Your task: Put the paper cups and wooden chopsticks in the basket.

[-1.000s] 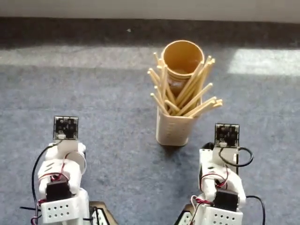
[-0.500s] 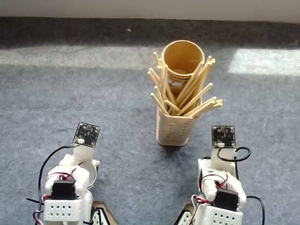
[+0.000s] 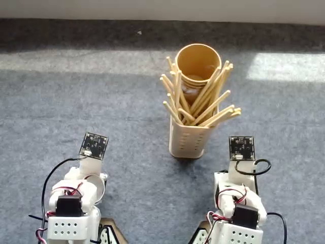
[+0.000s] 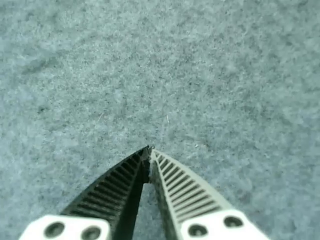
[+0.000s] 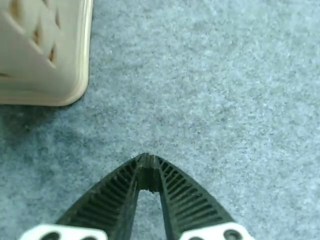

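- The basket (image 3: pixel 187 138) stood upright on the grey mat (image 3: pixel 101 107), right of the middle in the high view.
- A cup (image 3: pixel 198 61) sat in the basket's far end with its open mouth up. A second rim below it suggested a nested stack, though the count was hard to tell.
- The chopsticks (image 3: pixel 201 103) stood in the basket in front of and beside the cup, fanning out above the rim, some leaning to the right.
- The right gripper (image 5: pixel 146 158) was over bare mat with its fingertips pressed together and nothing held. A corner of the basket lay near it, not touching.
- In the high view the right arm (image 3: pixel 238 203) was at the near edge, just to the right of the basket.
- The left gripper (image 4: pixel 150 149) was also closed tip to tip and held nothing, with bare mat under it.
- The left arm (image 3: pixel 76 201) was at the near edge, well apart from the basket.
- A sunlit patch (image 3: pixel 284 67) lay on the mat to the right of the cup.
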